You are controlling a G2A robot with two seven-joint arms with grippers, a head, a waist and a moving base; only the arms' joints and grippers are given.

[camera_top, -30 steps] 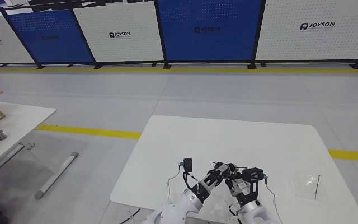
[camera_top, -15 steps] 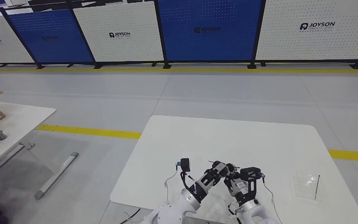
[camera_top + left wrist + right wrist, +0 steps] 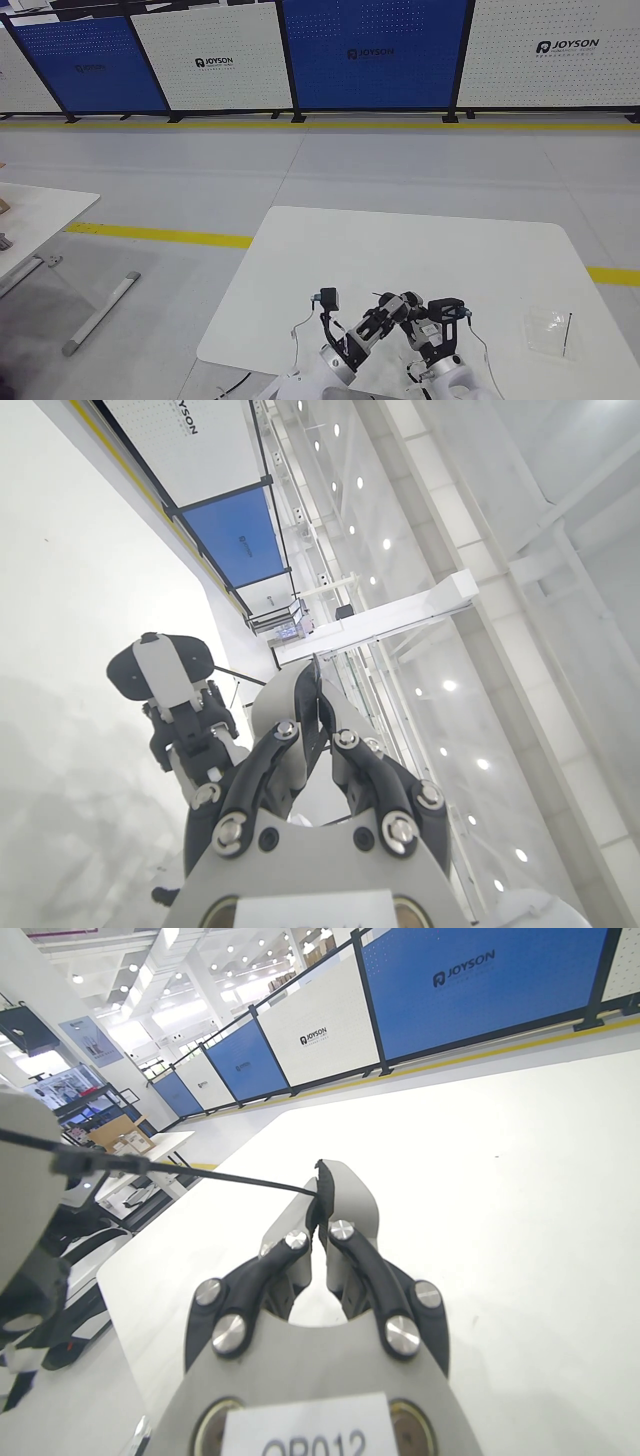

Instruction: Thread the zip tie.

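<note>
A thin black zip tie [image 3: 200, 1174] is held in the air between my two grippers, above the near edge of the white table [image 3: 420, 250]. My right gripper [image 3: 320, 1198] is shut on one end of the strap. From there the strap runs to a thicker black head [image 3: 75, 1162], and a thin strand carries on past it. My left gripper [image 3: 316, 687] is shut on a black strip of the tie. In the top view the left gripper [image 3: 385, 310] and right gripper [image 3: 408, 308] almost touch tip to tip.
A clear plastic bag [image 3: 548, 330] with another black tie in it lies near the table's right edge. Bare tabletop stretches beyond the grippers. A second white table [image 3: 40, 215] stands off to the left across the floor.
Both arms, still gripping the tie, have drifted slightly left and toward the table's near edge. Neither gripper's hold has changed.
</note>
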